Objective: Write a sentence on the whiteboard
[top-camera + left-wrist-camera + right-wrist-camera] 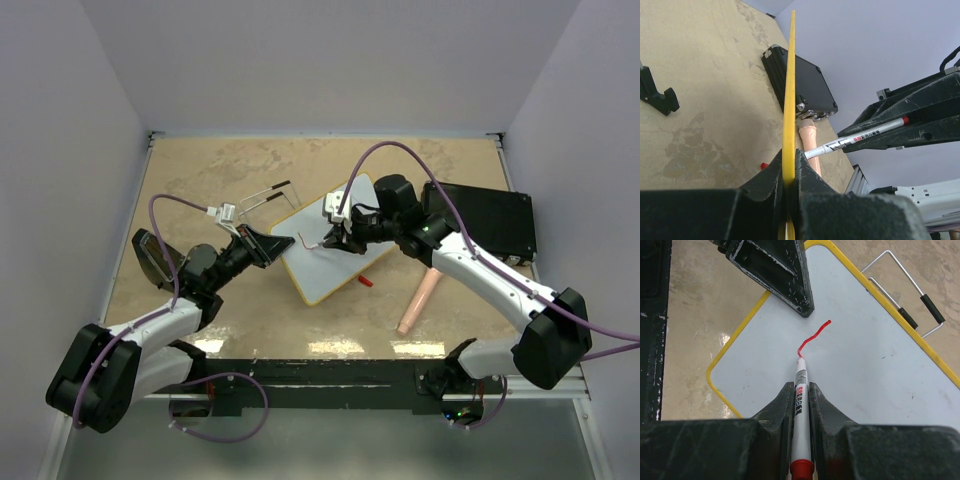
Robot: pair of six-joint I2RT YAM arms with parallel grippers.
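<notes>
The whiteboard (330,275), white with a thin yellow rim, lies tilted at the table's middle. My left gripper (283,243) is shut on the rim of its left edge. In the left wrist view the rim (789,90) runs straight up from between the jaws of that gripper (788,157). My right gripper (800,387) is shut on a white marker (800,405) with a red end, its tip touching the whiteboard face (865,370). Of the sentence, only one short wavy red stroke (812,338) shows, running from the tip towards the left gripper's finger (785,275).
A black rectangular case (485,220) lies at the back right. A pink cylinder (418,300) and a small red cap (366,281) lie right of the board. A wire stand with black tips (265,195) lies behind the board. A black clip foot (657,95) hangs above the tabletop.
</notes>
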